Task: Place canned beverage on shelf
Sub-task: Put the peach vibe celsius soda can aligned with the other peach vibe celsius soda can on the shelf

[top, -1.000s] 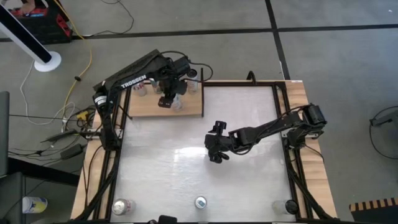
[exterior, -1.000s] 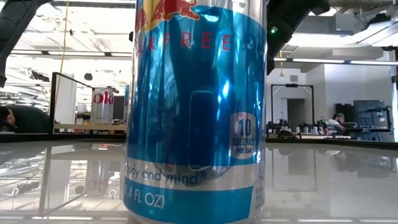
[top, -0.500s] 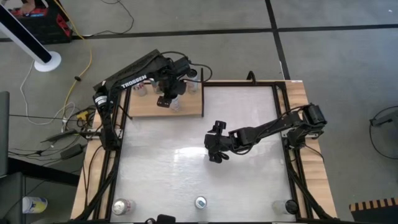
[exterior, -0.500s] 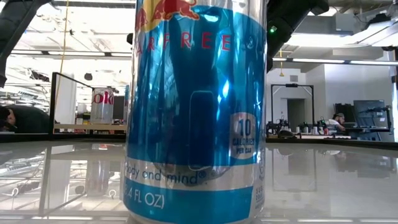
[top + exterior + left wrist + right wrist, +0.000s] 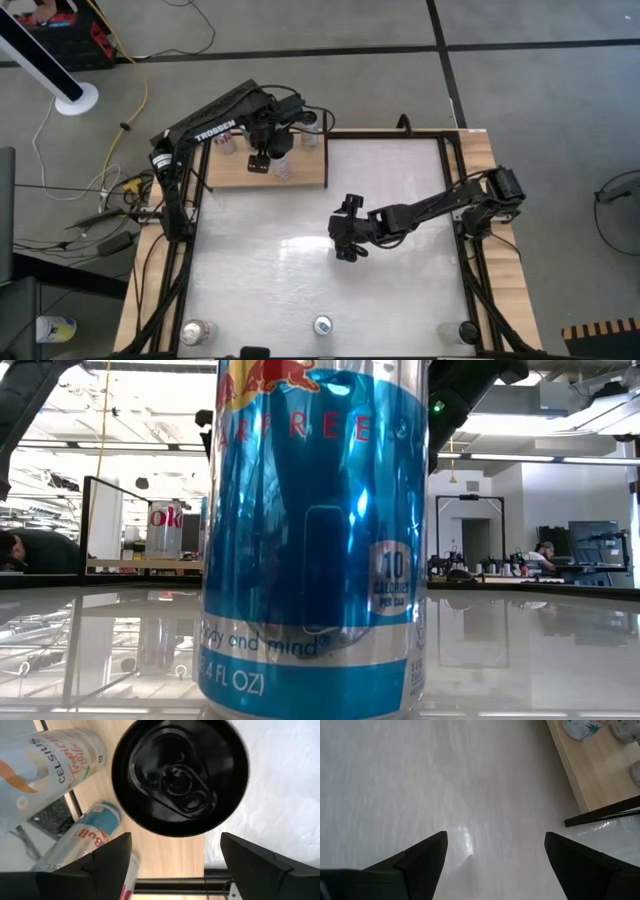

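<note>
The pale wooden shelf (image 5: pixel 235 175) lies at the table's far left. Several cans stand upright on it: a black-topped can (image 5: pixel 180 775), a Celsius can (image 5: pixel 45 765) and a Red Bull can (image 5: pixel 85 840). My left gripper (image 5: pixel 262 160) is over the shelf, open. In the left wrist view (image 5: pixel 175 837) its fingers stand apart beside the black-topped can (image 5: pixel 284 166), their tips below its top, touching nothing. My right gripper (image 5: pixel 345 240) hovers open and empty over the middle of the white table, as the right wrist view (image 5: pixel 495 837) also shows.
Three cans stand along the table's near edge (image 5: pixel 197 332), (image 5: pixel 322 325), (image 5: pixel 468 330). The middle one, a blue Red Bull can (image 5: pixel 315 540), fills the low view. A Coke can (image 5: pixel 165 530) shows on the shelf far off. People sit in the room behind.
My left gripper has shifted slightly toward the table's left over the shelf. The cans have stayed where they were.
</note>
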